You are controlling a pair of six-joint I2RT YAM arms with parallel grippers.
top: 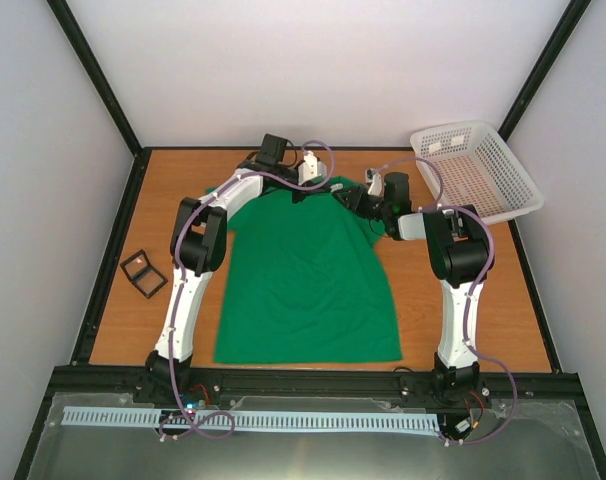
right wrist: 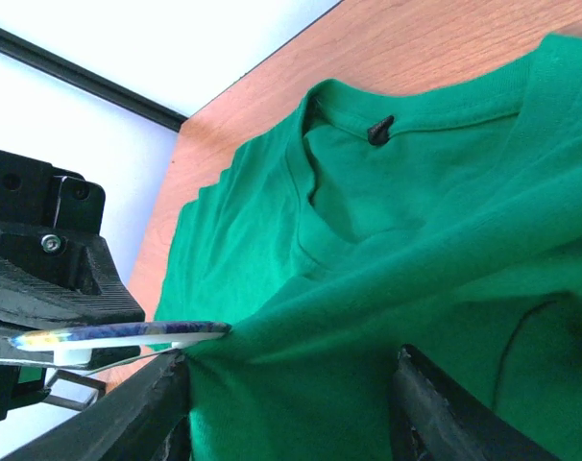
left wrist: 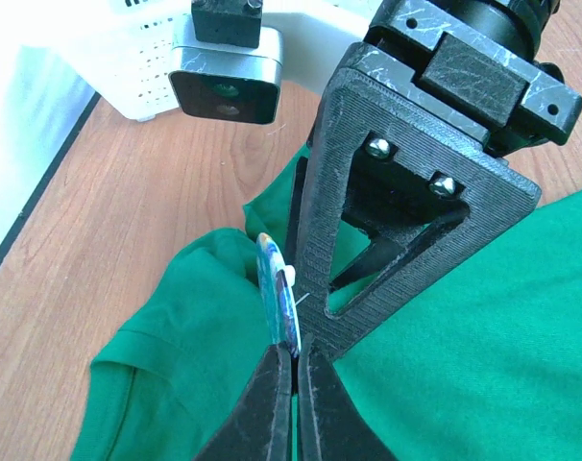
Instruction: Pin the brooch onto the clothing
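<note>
**A:** What lies closest to the arm bases?

**B:** The hem of the T-shirt (top: 303,290). It is plain bright green knit, spread flat on the table (top: 508,300), which is smooth orange-brown wood. Off the shirt's left sleeve, apart from the cloth, sits a small black square-framed case (top: 144,274).

**A:** And further up the shirt?

**B:** Both arms bend in over the neck end. The collar is a round stitched band with 1 dark label (right wrist: 380,128) sewn inside it.

**A:** Where is the brooch?

**B:** Beside the collar, at that far end. The brooch (left wrist: 277,288) is a thin round disc seen edge-on, bluish on its face and whitish on its back. The left gripper (left wrist: 293,360) holds it upright by its lower edge, with its 2 slim black fingers pressed fully together on it. The disc's rim meets a puckered point of the cloth.

**A:** And the right gripper (right wrist: 293,370)?

**B:** Its fingers are matte black ribbed plastic, shaped as open triangular frames. They stand about halfway apart, with a raised fold of green that fills the gap between them.

**A:** Does anything block the view?

**B:** From the left wrist, 1 triangular finger stands just behind the brooch and hides the shirt beyond it. The right wrist's grey-fronted camera (left wrist: 224,84) sits above that finger. From overhead, the brooch shows as a small pale spot between the grippers.

**A:** What is farthest away?

**B:** A white plastic lattice basket (top: 488,170) at the far right corner, apart from the shirt.
</note>
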